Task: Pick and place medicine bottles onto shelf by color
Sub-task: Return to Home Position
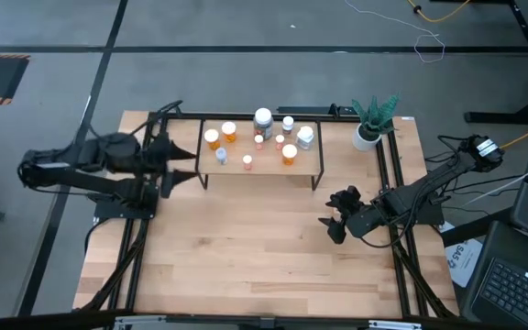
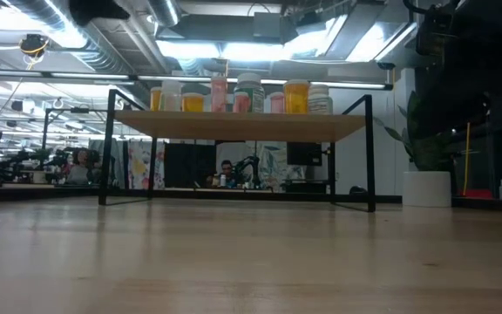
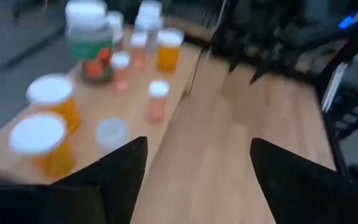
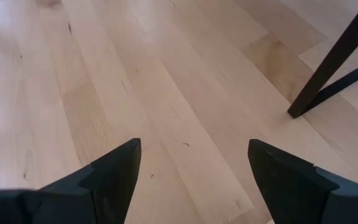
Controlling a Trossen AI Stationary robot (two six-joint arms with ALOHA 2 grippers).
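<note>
Several white-capped medicine bottles (image 1: 260, 139), orange, pink and white, stand on their bases on the low wooden shelf (image 1: 312, 161) at the table's far middle; they also show in the low view (image 2: 296, 94) and the left wrist view (image 3: 47, 109). My left gripper (image 1: 191, 165) is open and empty, just left of the shelf's left end; its wrist view (image 3: 197, 163) shows the gap between the fingers. My right gripper (image 1: 334, 213) is open and empty over bare table, near and right of the shelf; in its wrist view (image 4: 194, 163) a shelf leg (image 4: 334, 62) stands ahead.
A white pot with a green plant (image 1: 372, 121) stands at the table's far right corner, beside the shelf. Black frame rails (image 1: 394, 183) run along the table's sides. Bare tabletop (image 1: 246, 257) lies toward the near edge.
</note>
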